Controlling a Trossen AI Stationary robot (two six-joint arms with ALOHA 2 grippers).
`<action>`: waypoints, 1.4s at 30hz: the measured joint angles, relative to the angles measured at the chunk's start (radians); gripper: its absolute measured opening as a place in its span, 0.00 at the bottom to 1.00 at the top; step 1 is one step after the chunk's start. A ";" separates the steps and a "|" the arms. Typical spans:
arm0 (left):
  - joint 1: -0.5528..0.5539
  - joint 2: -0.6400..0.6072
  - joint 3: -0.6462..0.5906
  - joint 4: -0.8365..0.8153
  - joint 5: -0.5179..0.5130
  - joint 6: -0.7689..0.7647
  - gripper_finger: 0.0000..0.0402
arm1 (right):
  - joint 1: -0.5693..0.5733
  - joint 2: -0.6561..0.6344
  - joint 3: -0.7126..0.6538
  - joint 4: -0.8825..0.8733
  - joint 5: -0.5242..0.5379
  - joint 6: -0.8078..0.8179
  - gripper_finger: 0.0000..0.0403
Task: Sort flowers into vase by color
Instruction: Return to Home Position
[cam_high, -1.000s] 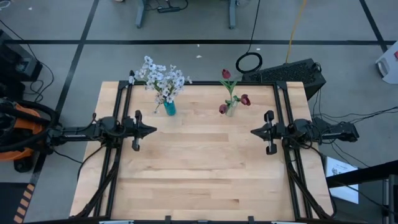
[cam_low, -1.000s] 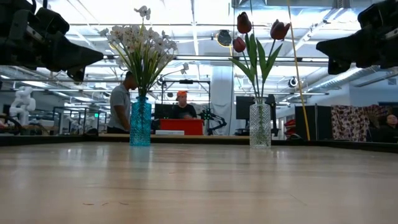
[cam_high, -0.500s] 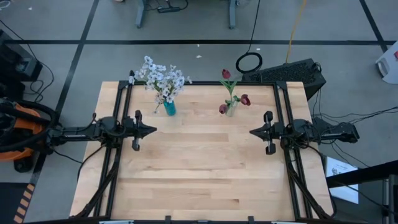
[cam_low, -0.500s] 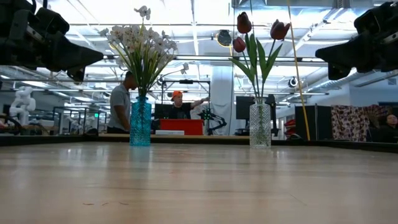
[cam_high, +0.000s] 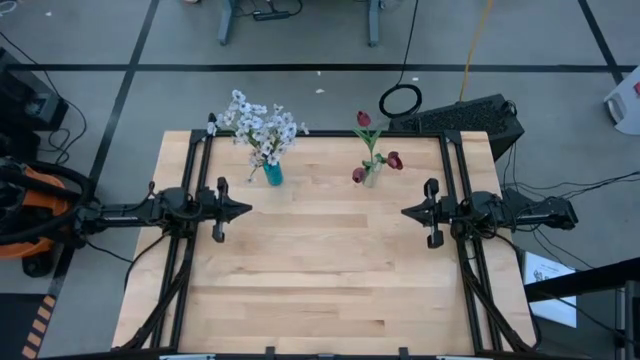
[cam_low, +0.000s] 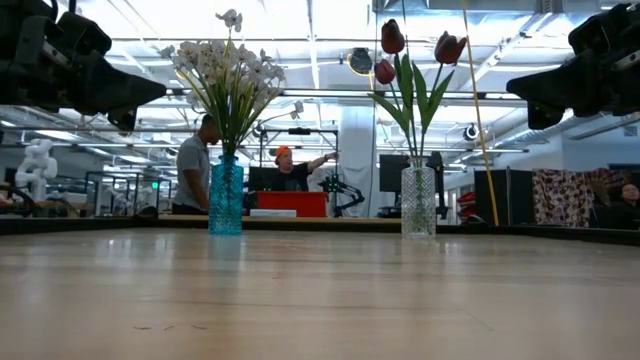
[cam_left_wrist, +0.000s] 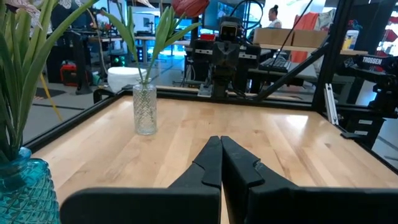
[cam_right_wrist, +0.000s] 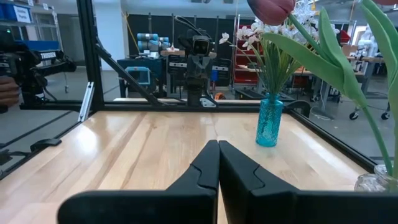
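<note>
Light wooden table (cam_high: 320, 280) fills most of my overhead view.

Left arm (cam_high: 130, 211) comes in across the table's left side. The left hand (cam_high: 246, 210) points toward the table's middle. In its wrist view the fingers (cam_left_wrist: 208, 165) are pressed flat together with nothing between them.

Right arm (cam_high: 520, 212) mirrors it across the table's right side. The right hand (cam_high: 405, 212) is also aimed at the table's middle, and its fingers (cam_right_wrist: 208, 163) are likewise closed on nothing. From the low view I read both hands as hanging above the table surface, well apart from the flowers.

Sprays of tiny white blossoms (cam_high: 262, 126) stand bunched near the table's far edge, left of its centre. Can't separate the sprays to count them.

Three dark red tulip buds (cam_high: 364, 119) on green leafy stems stand near that same far edge, right of the table's centre.

The white bunch sits in a teal glass vase (cam_high: 273, 175) and the tulips in a clear cut-glass vase (cam_high: 371, 178). Both vases are upright on the table, apart from each other.
</note>
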 joint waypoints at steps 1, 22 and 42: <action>0.000 0.000 0.000 0.000 0.000 0.000 0.00 | 0.000 0.000 0.000 0.000 0.000 0.000 0.00; -0.026 0.000 0.000 0.012 0.094 -0.024 0.00 | 0.000 0.000 0.000 -0.001 -0.001 0.000 0.00; -0.026 0.000 0.000 0.010 0.071 0.020 0.08 | 0.000 0.000 0.000 -0.001 -0.001 0.000 0.00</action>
